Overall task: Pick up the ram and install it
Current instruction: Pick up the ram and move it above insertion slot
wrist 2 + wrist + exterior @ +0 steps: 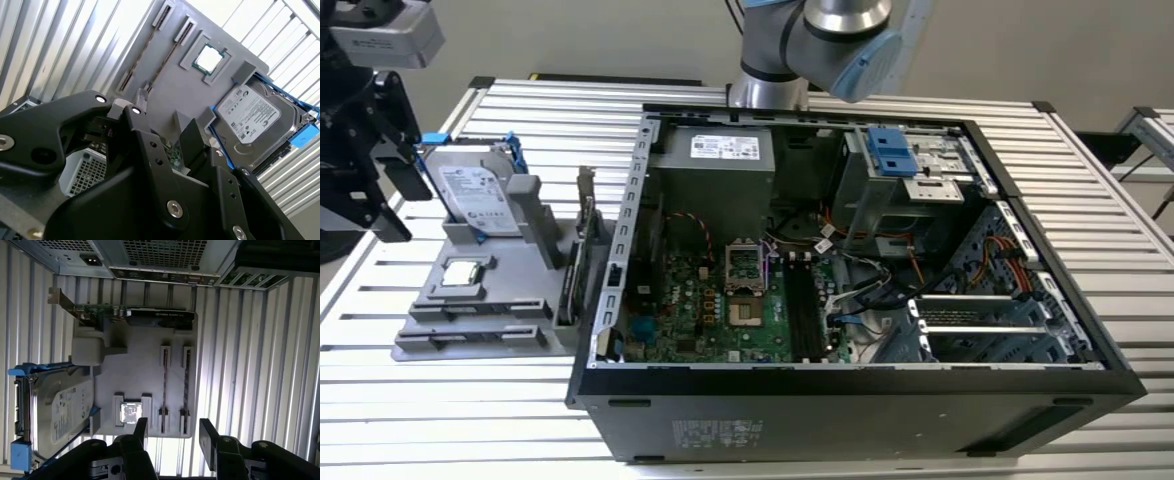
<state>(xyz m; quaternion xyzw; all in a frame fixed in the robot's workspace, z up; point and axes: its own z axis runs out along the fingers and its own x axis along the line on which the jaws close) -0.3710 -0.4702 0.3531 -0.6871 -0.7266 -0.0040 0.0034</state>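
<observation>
**Workstation, exterior and wrist views.** An open computer case (854,415) lies on a slatted metal table (440,420) and takes up the centre and right of the exterior view. A grey parts fixture (480,338) sits just beside the case, at the exterior view's left.

In the first wrist view the gripper (174,429) hangs above the fixture and touches nothing. Its two black fingers (141,432) stand apart with nothing between them.

One ram stick (164,390) and a second ram stick (186,390) stand on edge in parallel grooves of the fixture. They appear as thin dark lines in both wrist views.

Near them the fixture bears:
- a processor (131,414) in a square pocket;
- a hard drive (470,195) propped in a blue frame;
- an upright graphics card (150,314) with a metal bracket, on the side nearest the case.

**Printed matter.** The hard drive carries a white label with fine dark print. The power supply (727,165) carries a white sticker, and the case's near panel a pale block of text. All of this print is too small to read.

Inside the case, long black memory slots (803,312) run beside the processor socket (744,268) on the green motherboard (680,315).
</observation>
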